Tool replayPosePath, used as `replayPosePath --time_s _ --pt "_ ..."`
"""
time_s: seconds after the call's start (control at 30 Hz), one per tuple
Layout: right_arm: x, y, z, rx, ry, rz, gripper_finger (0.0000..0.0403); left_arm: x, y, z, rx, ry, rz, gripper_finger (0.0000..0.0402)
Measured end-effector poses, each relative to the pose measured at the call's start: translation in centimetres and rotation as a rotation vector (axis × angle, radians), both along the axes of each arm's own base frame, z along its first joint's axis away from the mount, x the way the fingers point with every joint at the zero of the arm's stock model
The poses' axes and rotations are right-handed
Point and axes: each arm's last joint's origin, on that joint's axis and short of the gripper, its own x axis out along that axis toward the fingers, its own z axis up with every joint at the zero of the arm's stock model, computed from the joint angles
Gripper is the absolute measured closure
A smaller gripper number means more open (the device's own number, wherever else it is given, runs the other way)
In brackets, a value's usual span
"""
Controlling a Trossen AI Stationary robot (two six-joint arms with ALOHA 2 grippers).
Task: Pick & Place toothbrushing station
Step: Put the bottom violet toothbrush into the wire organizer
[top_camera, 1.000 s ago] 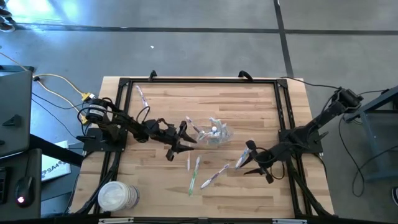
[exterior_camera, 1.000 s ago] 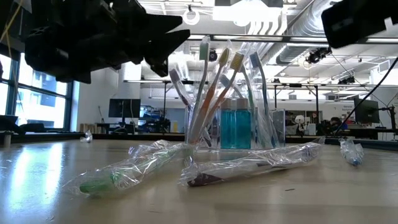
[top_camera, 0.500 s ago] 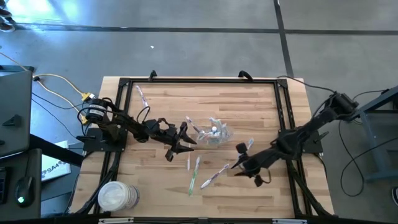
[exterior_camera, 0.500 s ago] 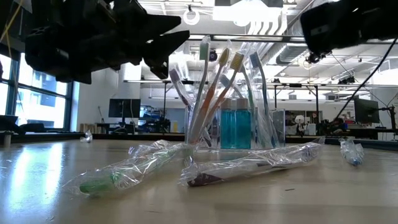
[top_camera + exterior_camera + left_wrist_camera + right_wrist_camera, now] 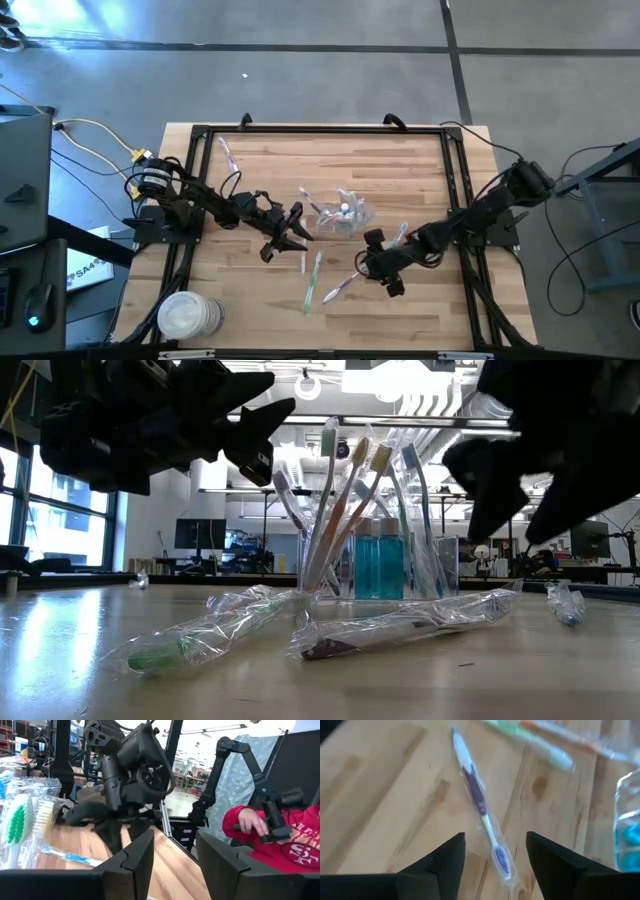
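A clear plastic container [image 5: 346, 212] stands mid-table, holding several toothbrushes and blue bottles [image 5: 360, 530]. Wrapped toothbrushes lie flat on the wood near it: a green one [image 5: 313, 282], a purple one [image 5: 343, 285] and a small one [image 5: 303, 262]. My left gripper [image 5: 292, 233] is open and empty, just left of the container. My right gripper [image 5: 368, 265] is open and empty, low over the table, just right of the purple toothbrush. In the right wrist view the purple toothbrush [image 5: 481, 805] lies ahead of the open fingers [image 5: 445, 865].
Another wrapped toothbrush [image 5: 228, 152] lies at the far left of the table, and one [image 5: 401, 235] lies by the right arm. A stack of white lids [image 5: 187, 315] sits at the near left corner. A person in a red top [image 5: 272, 832] shows beyond the table.
My right gripper has moved toward the table's left edge, from the right side up to the purple toothbrush, coming down low over the table. The toothbrushes and the container have stayed in place.
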Motion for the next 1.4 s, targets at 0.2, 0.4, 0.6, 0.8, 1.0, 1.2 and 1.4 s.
replayPosePath --time_s 0.2,0.4,0.6,0.8,1.0,1.2,1.4 --pt "0.7 -1.0 -1.3 0.042 0.079 0.01 0.0195 0.0 0.0 0.0 -0.027 0.014 -0.006 0.0256" --pt "1.0 -1.7 -2.2 0.061 0.133 0.008 0.0198 0.0 0.0 0.0 -0.049 0.025 -0.011 0.0256" --pt "1.6 -2.5 -3.2 0.108 0.181 0.013 0.0198 0.0 0.0 0.0 -0.049 0.026 -0.011 0.0256" --pt "2.1 -2.5 -4.0 0.153 0.191 0.044 0.0206 0.0 0.0 0.0 -0.052 0.029 -0.012 0.0256" --pt "2.2 -2.5 -4.0 0.141 0.175 0.056 0.0262 0.0 0.0 0.0 -0.052 0.031 -0.012 0.0256" --pt "2.2 -2.5 -4.0 0.144 0.177 0.066 0.0355 0.0 0.0 0.0 -0.052 0.031 -0.012 0.0256" --pt "2.2 -2.4 -3.9 0.149 0.176 0.068 0.0396 0.0 -0.2 0.0 -0.053 0.031 -0.018 0.0256"
